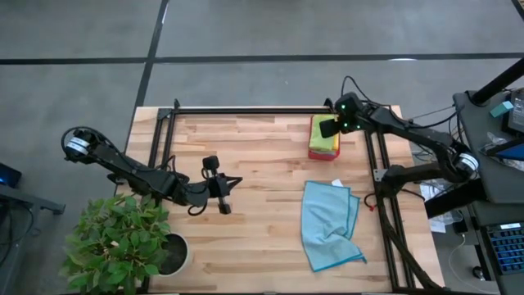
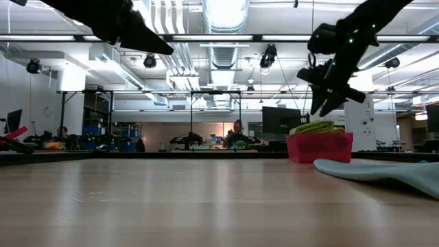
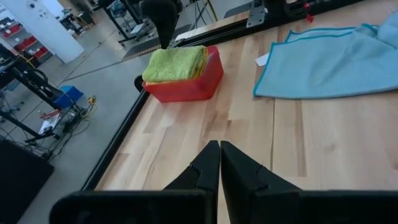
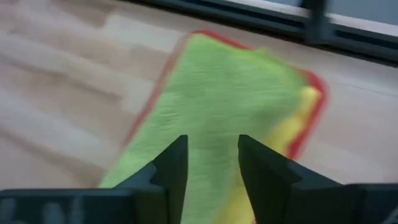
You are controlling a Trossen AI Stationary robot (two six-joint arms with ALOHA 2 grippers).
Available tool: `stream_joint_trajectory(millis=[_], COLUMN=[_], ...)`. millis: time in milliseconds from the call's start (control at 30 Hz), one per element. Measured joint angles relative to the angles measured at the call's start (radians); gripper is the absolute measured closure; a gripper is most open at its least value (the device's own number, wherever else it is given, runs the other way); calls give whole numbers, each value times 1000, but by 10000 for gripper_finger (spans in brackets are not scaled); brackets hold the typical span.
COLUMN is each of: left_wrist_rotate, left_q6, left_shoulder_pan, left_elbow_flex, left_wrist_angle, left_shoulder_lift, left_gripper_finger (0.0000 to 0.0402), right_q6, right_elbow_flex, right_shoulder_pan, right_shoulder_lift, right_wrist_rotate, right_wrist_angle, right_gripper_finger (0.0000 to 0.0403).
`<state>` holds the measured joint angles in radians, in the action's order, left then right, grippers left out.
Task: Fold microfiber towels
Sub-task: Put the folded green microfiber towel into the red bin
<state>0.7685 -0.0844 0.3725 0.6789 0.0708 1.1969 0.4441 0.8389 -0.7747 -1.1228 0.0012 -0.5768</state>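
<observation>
My right gripper (image 4: 211, 163) hangs empty, fingers apart, above the folded lime green microfiber towel (image 4: 214, 112) in the far-right rigid pink-red tray (image 3: 186, 89). My left gripper (image 3: 219, 163), fingers pressed together, hovers stretched over mid-table, left of the crumpled light blue cloth (image 1: 329, 223)

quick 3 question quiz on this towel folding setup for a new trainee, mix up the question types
1. True or false: the light blue towel lies inside the red tray.
2. Which towel is on top of the pile in the tray? A) grey B) lime green C) light blue
3. Fill in: the right claw hangs above the ____, its fingers apart.

Key
1. False: it lies loosely spread on the wooden table, apart from the tray.
2. B: the lime green towel is on top, with a yellow towel showing under it.
3. Tray. The left claw waits shut over bare wood.
</observation>
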Motion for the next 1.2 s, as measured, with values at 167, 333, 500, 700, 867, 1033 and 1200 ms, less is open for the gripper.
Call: stream_joint_trajectory(millis=[167, 333, 500, 700, 867, 1033, 1200], left_wrist_rotate=[0, 0, 0, 0, 0, 0, 0], left_q6=[1, 1, 1, 1, 2, 2, 2], left_shoulder_pan=[0, 0, 0, 0, 0, 0, 0], left_elbow_flex=[-7, -17, -18, -18, -18, -18, -18], left_wrist_angle=[0, 0, 0, 0, 0, 0, 0], left_shoulder_lift=[0, 0, 1, 1, 1, 1, 1], left_gripper_finger=[402, 402, 402, 402, 402, 402, 402], right_q6=[1, 12, -26, -105, -104, -98, -101], right_elbow_flex=[-5, -42, -86, -90, -28, 42, 67], right_shoulder_pan=[122, 198, 201, 201, 201, 201, 162], right_shoulder_lift=[1, -17, -55, -92, -66, -66, -103], right_wrist_rotate=[-1, 31, 105, 137, 134, 206, 381], right_wrist_angle=[14, -8, -17, -13, -72, -92, -80], right_gripper_finger=[325, 383, 394, 394, 394, 394, 394])
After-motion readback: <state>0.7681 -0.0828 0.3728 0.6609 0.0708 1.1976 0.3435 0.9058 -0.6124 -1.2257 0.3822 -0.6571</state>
